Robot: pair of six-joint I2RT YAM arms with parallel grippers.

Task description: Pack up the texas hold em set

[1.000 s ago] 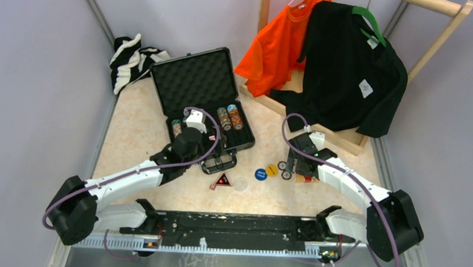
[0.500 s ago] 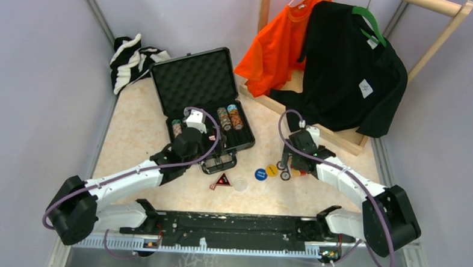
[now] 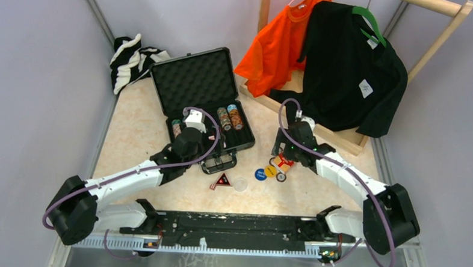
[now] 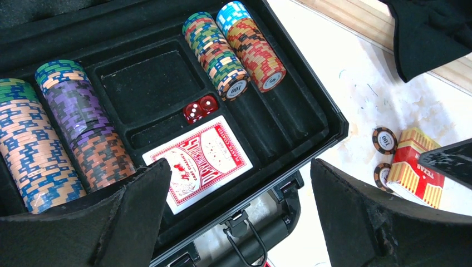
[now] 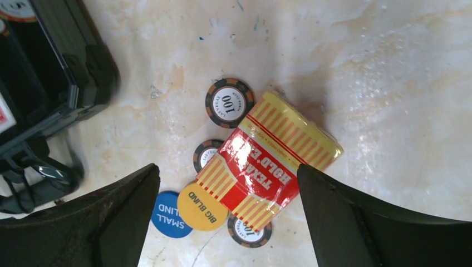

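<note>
The black briefcase point(image 3: 195, 80) lies open at the back left. Its tray point(image 4: 311, 119) holds rows of multicoloured chips point(image 4: 234, 53), a red card deck point(image 4: 198, 161) and two red dice point(image 4: 200, 107). My left gripper point(image 4: 239, 222) is open and empty above the tray's front edge and handle point(image 3: 219, 163). My right gripper point(image 5: 228, 222) is open and empty above a red-and-yellow Texas Hold'em card box point(image 5: 273, 164) on the table. The box overlaps a yellow disc point(image 5: 203, 207) and loose chips point(image 5: 230, 102). A blue disc point(image 5: 171, 214) touches the yellow one. The clear disc point(image 3: 240, 184) and black-red triangle point(image 3: 222, 180) lie near the front.
A wooden rack point(image 3: 336, 135) with an orange shirt point(image 3: 280, 42) and a black shirt point(image 3: 351, 66) stands at the back right. A black-and-white striped cloth point(image 3: 132, 60) lies in the back left corner. Grey walls point(image 3: 37, 89) close both sides.
My right gripper has moved left and away from me. The card box now lies further left, over the yellow disc. The left arm has not moved.
</note>
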